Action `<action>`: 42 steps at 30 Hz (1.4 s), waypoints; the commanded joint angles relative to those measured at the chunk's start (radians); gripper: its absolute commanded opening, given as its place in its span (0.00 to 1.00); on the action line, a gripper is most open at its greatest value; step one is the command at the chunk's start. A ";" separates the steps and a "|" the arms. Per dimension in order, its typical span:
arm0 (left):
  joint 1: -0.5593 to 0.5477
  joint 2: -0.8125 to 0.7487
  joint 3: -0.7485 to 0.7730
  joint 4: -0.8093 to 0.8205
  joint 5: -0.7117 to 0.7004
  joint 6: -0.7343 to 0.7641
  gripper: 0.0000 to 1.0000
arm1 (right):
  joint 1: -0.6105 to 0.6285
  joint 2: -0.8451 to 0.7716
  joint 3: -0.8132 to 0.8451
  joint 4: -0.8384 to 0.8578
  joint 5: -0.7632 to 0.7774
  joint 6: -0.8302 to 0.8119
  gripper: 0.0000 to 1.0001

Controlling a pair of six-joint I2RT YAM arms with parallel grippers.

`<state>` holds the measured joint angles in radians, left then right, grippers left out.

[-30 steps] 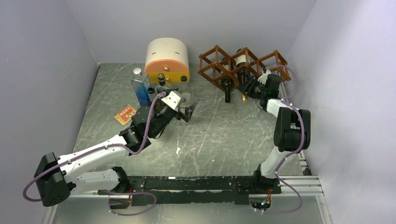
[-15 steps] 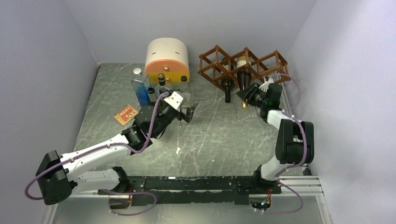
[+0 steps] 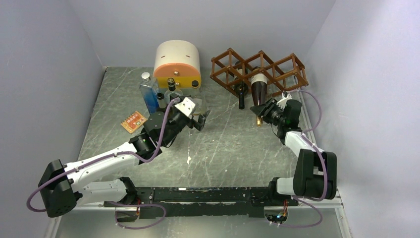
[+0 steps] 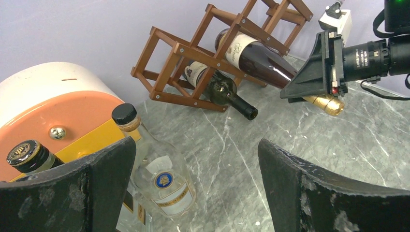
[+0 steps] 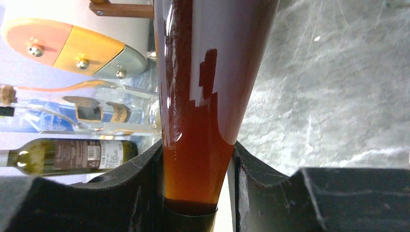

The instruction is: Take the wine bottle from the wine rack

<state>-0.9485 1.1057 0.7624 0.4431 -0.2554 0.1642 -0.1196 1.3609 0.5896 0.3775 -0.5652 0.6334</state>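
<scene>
The right gripper [image 3: 259,108] has pulled back toward 6 o'clock, clamped on the neck of the wine bottle [image 3: 258,89], which lies 12-to-6, base inside the wine rack [image 3: 227,70]. The left gripper [image 3: 200,119] gapes, farther off.

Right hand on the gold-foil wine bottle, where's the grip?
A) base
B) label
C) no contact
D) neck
D: the right hand is shut on the neck of the wine bottle, just behind the gold foil. The bottle's base is not yet out of the wine rack.
</scene>
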 commanded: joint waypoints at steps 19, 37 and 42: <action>-0.006 0.004 0.067 -0.020 0.068 -0.035 0.99 | 0.000 -0.574 0.008 -0.298 -0.056 -0.013 0.00; -0.010 0.025 0.068 -0.008 0.111 -0.052 0.99 | 0.000 -0.653 0.273 -0.661 -0.103 -0.128 0.00; -0.016 0.054 0.068 0.004 0.191 -0.017 0.99 | 0.000 -0.557 0.386 -0.834 -0.166 -0.218 0.00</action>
<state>-0.9531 1.1366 0.7940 0.4152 -0.1535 0.1253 -0.1184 0.7906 0.8181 -0.6174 -0.5789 0.5484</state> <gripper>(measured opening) 0.994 0.447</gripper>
